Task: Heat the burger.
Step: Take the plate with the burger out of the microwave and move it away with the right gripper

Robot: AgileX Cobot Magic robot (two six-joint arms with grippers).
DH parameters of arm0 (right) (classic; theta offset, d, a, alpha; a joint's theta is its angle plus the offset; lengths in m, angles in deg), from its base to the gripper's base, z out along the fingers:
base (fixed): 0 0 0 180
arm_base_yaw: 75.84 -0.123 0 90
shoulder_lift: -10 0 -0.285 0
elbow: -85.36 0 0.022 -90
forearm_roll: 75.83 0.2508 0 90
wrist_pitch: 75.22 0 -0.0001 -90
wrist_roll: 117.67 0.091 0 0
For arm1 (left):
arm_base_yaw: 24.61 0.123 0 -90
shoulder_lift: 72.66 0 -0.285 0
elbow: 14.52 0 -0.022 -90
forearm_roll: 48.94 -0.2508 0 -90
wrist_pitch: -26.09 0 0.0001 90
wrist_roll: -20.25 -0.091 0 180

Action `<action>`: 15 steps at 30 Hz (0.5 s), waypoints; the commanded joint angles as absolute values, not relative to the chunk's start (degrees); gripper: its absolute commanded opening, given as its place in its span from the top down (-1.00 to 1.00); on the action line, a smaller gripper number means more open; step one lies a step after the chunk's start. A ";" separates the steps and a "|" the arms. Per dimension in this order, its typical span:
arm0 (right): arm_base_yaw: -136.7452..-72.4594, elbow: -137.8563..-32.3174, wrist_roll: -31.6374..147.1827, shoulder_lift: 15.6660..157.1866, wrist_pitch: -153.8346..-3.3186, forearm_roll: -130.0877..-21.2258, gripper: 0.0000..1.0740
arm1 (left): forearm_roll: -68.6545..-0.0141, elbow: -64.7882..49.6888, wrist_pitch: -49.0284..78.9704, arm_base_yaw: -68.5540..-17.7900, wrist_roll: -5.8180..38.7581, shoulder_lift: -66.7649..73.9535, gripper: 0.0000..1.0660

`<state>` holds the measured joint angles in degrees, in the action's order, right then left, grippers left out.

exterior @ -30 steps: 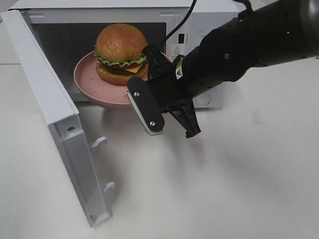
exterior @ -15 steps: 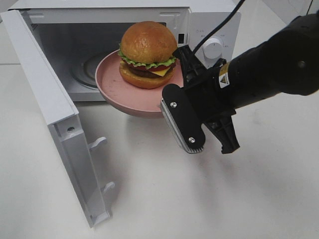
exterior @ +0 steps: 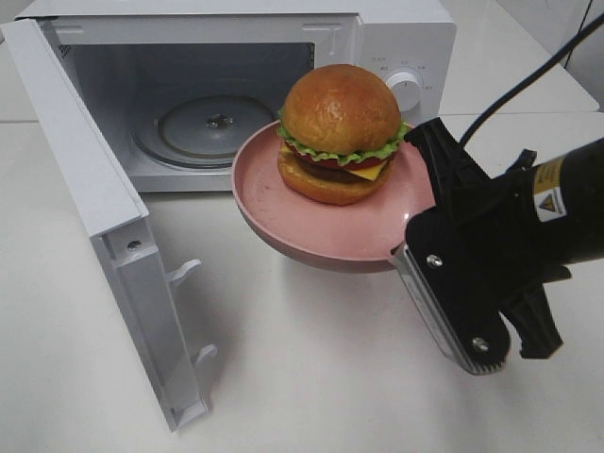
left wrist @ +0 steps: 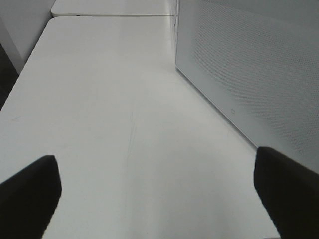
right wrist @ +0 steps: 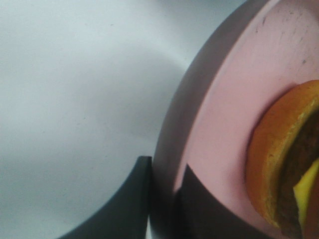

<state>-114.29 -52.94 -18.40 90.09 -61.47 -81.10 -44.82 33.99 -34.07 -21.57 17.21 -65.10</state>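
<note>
Glossy domed burger (exterior: 340, 132) on smooth pink plate (exterior: 283, 222) — right gripper (right wrist: 164, 199) clamping its rim

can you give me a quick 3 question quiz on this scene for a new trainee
1. True or false: the burger sits on the microwave's glass turntable.
2. What is the right gripper clamped on: A the burger, B the rim of the pink plate, C the microwave door?
3. Fill in: the left gripper is ____ and holds nothing.

Key: 1 false; 2 B; 3 open
</note>
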 commanded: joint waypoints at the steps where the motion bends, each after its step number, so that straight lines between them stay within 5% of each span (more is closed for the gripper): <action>1: -113.94 -52.14 -18.06 86.83 -63.14 -81.21 1.00 | -44.82 34.22 -33.27 -21.51 17.33 -66.36 -0.87; 15: -113.94 -44.98 -13.70 71.47 -53.85 -81.50 1.00 | -44.82 34.22 -33.27 -21.51 17.33 -66.36 -0.87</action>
<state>-114.29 -44.69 -14.16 72.68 -51.39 -81.04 -44.82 33.99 -34.07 -21.57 17.21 -65.10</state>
